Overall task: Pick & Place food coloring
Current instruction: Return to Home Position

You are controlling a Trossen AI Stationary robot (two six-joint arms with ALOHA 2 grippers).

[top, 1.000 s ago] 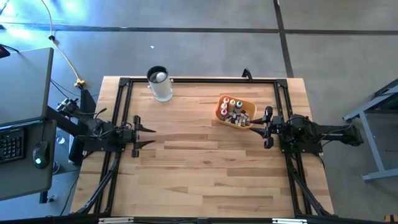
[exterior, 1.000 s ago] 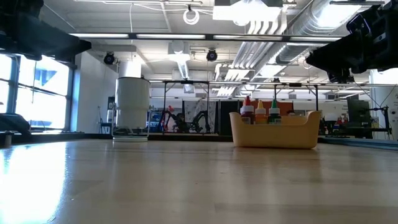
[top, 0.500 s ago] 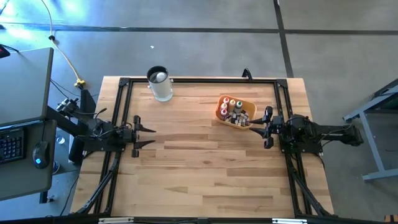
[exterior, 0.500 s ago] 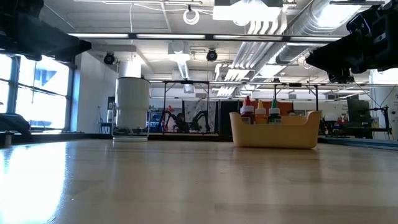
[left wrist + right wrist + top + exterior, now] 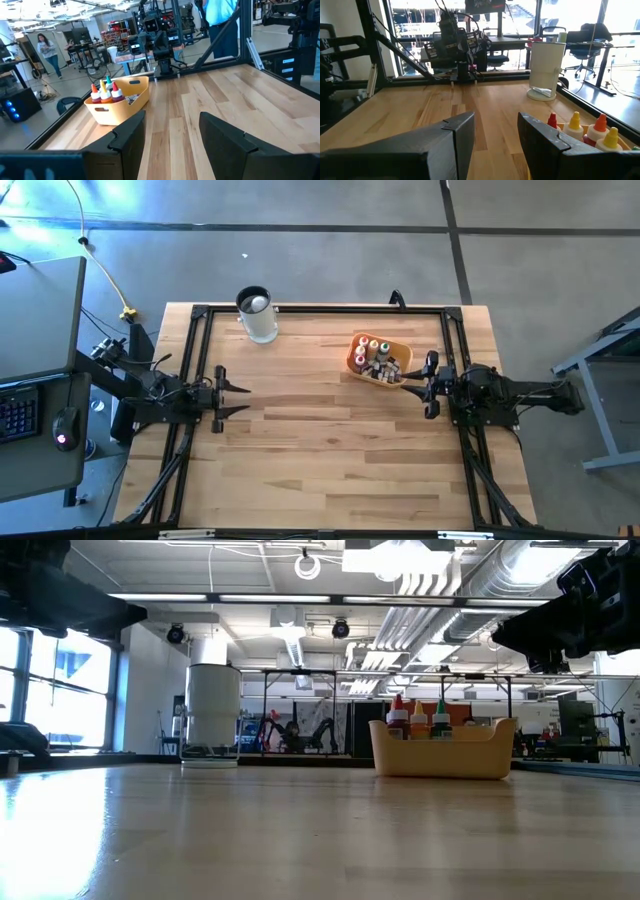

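**Grippers, two.**
- Your left gripper (image 5: 248,399) sits at the table's 9 o'clock. Its fingers are spread with bare wood between them, and it holds nothing.
- Your right gripper (image 5: 406,386) sits at 3 o'clock, also parted and empty. Its tips are just beside the tray's 4 o'clock corner, and you cannot tell from above whether they touch it.

**Tray, one.**
- The orange-yellow tray (image 5: 400,343) stands at about 2 o'clock from the table's centre.

**Food coloring, one cluster.**
- All the food coloring bottles (image 5: 375,358) stand packed inside the tray, and none lie on the wood.
- They are too small from above for you to count exactly.

**Cup, one.**
- The tall pale cup (image 5: 258,315) with a dark rim stands upright at 11 o'clock, on the far edge and well apart from the tray.

**Table, one.**
- The table (image 5: 330,470) has a pale plank top and is framed by dark rails.

**View differences.**
- The low view shows only three caps over the tray (image 5: 445,755) wall, with the cup (image 5: 213,715) at its 9 o'clock. Both grippers' fingers appear there.
- The left wrist view shows four upright caps in the tray (image 5: 120,107). It alone shows two people in the room.
- The right wrist view shows four caps: red, yellow, orange and yellow. It also shows the cup (image 5: 546,62), and the opposite arm beyond.
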